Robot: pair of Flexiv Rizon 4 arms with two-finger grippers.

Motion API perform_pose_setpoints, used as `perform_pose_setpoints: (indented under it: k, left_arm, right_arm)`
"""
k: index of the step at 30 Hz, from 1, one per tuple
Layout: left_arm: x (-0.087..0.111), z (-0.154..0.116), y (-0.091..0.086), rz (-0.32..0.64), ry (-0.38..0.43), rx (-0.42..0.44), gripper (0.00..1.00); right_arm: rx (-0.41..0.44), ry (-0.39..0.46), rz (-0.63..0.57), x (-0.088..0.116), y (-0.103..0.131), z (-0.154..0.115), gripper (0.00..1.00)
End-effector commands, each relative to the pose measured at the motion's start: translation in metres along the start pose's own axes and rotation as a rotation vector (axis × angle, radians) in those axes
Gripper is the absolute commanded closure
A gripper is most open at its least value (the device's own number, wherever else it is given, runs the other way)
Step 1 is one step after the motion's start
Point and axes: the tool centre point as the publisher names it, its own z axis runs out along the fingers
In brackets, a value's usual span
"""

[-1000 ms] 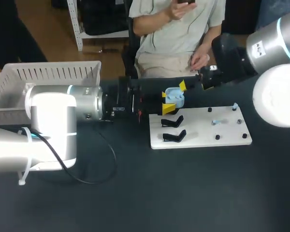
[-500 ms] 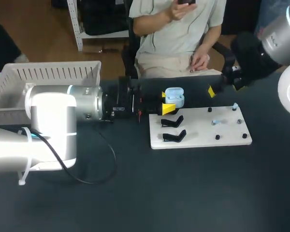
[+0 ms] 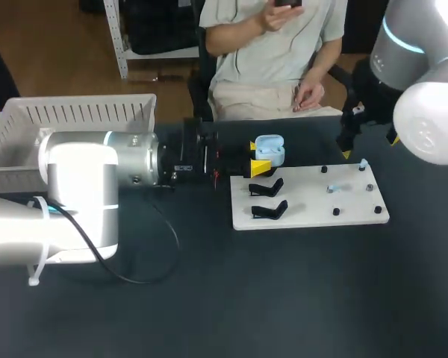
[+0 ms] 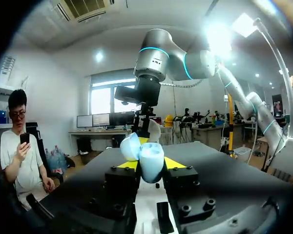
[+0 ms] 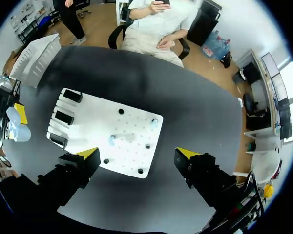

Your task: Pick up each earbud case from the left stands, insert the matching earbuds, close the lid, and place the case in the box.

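Earbuds on the white board: too small to resolve. Head view: my right arm hides most of my right gripper.

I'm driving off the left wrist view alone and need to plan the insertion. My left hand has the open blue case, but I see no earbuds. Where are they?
Observer: Two light-blue earbuds lie on the right half of the white board, apart from your earbud case.
Operator: Is the right hand holding either?
Observer: No. The right hand is open and empty, above the board.
Operator: And the box?
Observer: The white box sits at the far left, beyond the left arm.
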Motion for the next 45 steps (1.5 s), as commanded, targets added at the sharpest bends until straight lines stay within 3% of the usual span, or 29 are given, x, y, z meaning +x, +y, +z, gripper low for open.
perform_pose_setpoints:
  k: [1,9,10,12,15,24,25,27,32,37,45]
  left_arm:
    - [0.000,0.000,-0.002,0.004,-0.003,-0.009,1.00]
    - [0.000,0.000,-0.002,0.004,-0.003,-0.009,1.00]
    - [0.000,0.000,-0.002,0.004,-0.003,-0.009,1.00]
    - [0.000,0.000,-0.002,0.004,-0.003,-0.009,1.00]
    - [0.000,0.000,-0.002,0.004,-0.003,-0.009,1.00]
    - [0.000,0.000,-0.002,0.004,-0.003,-0.009,1.00]
    - [0.000,0.000,-0.002,0.004,-0.003,-0.009,1.00]
    - [0.000,0.000,-0.002,0.004,-0.003,-0.009,1.00]
    - [0.000,0.000,-0.002,0.004,-0.003,-0.009,1.00]
    - [0.000,0.000,-0.002,0.004,-0.003,-0.009,1.00]
    - [0.000,0.000,-0.002,0.004,-0.003,-0.009,1.00]
  right_arm:
    - [0.019,0.060,0.022,-0.009,0.002,0.014,0.00]
    - [-0.019,0.125,0.079,-0.011,-0.007,0.039,0.02]
    - [-0.019,0.128,0.080,-0.011,-0.007,0.041,0.10]
    - [-0.024,0.135,0.088,-0.011,-0.007,0.045,0.47]
    - [-0.021,0.148,0.087,-0.011,-0.007,0.050,0.51]
    - [-0.007,0.187,0.095,-0.013,-0.011,0.066,0.51]
    - [0.000,0.189,0.102,-0.013,-0.012,0.068,0.50]
    - [0.011,0.193,0.112,-0.013,-0.014,0.070,0.38]
    - [0.010,0.194,0.127,-0.015,-0.016,0.075,0.34]
    - [0.018,0.199,0.132,-0.016,-0.019,0.079,0.50]
    - [0.017,0.203,0.145,-0.016,-0.023,0.087,0.53]
